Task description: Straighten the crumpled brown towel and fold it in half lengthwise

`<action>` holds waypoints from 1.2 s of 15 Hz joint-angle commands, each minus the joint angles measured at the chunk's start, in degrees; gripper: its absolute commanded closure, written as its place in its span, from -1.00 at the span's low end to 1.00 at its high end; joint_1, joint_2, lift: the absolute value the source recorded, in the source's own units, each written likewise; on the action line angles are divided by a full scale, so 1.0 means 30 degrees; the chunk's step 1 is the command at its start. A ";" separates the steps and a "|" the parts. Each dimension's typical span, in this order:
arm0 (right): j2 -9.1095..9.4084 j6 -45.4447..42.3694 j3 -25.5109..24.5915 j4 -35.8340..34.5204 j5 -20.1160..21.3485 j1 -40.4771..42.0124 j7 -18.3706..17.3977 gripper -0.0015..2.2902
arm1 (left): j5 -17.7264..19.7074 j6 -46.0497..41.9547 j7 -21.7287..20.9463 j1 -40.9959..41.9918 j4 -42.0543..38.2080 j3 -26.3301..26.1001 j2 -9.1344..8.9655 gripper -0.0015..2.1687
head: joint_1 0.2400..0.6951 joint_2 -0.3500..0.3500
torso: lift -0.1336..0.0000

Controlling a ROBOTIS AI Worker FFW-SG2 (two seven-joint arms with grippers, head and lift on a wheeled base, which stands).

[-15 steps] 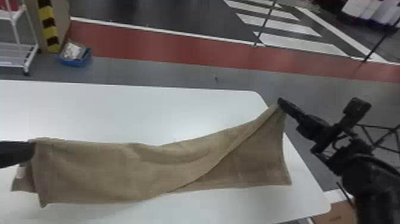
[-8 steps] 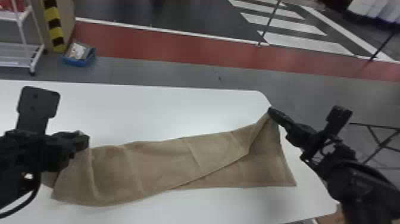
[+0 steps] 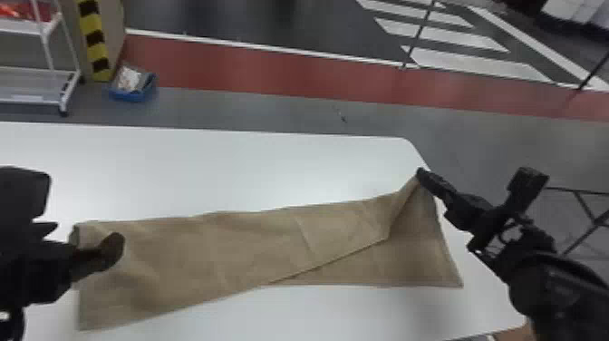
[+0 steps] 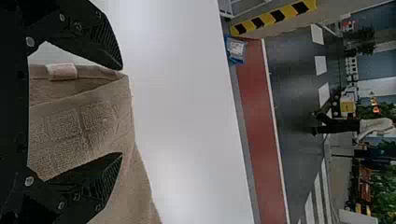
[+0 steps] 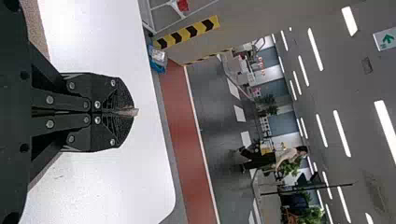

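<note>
The brown towel (image 3: 235, 254) lies long across the table, its near layer slanting so the lower layer shows at the right. At the towel's left end, my left gripper (image 3: 97, 258) stands over the cloth. In the left wrist view that gripper (image 4: 122, 112) is open, with the towel (image 4: 88, 126) and its small pale tag between and below the spread fingers. My right gripper (image 3: 421, 174) holds up the towel's far right corner near the table edge. In the right wrist view the gripper (image 5: 133, 112) is shut, a bit of cloth poking out at its tips.
The white table (image 3: 226, 168) extends beyond the towel on its far side, with its rounded right corner near my right gripper. On the floor behind stand a blue bin (image 3: 131, 86) and a white rack (image 3: 41, 75).
My left gripper came into fuller view, then shifted left and opened, letting the towel's left end go. The towel's left part lies flatter. My right gripper moved slightly left and nearer, still holding its corner.
</note>
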 commanded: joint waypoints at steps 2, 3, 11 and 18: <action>0.0003 0.0031 -0.0167 -0.0199 -0.0021 0.0146 0.0060 0.06 | -0.0687 0.0811 0.0019 0.1592 -0.0933 0.0173 0.0138 -0.96 | 1.00 -0.81 | -0.84; 0.0032 0.0148 -0.0167 -0.0375 -0.0050 0.0263 0.0060 0.06 | -0.0745 0.0811 0.0019 0.1973 -0.1167 0.0173 0.0167 -0.93 | 1.00 -0.81 | -0.84; -0.0114 0.0031 -0.0372 -0.0287 -0.0314 0.0556 0.0235 0.06 | -0.0394 0.2335 -0.0918 0.5107 -0.4683 0.0291 0.0900 -0.62 | 1.00 -0.93 | -0.84; -0.0027 -0.0203 -0.0372 -0.0082 -0.0285 0.0556 0.0470 0.06 | 0.0046 0.1983 -0.1182 0.5283 -0.4009 -0.0032 0.0783 -0.61 | 1.00 -1.00 | -0.84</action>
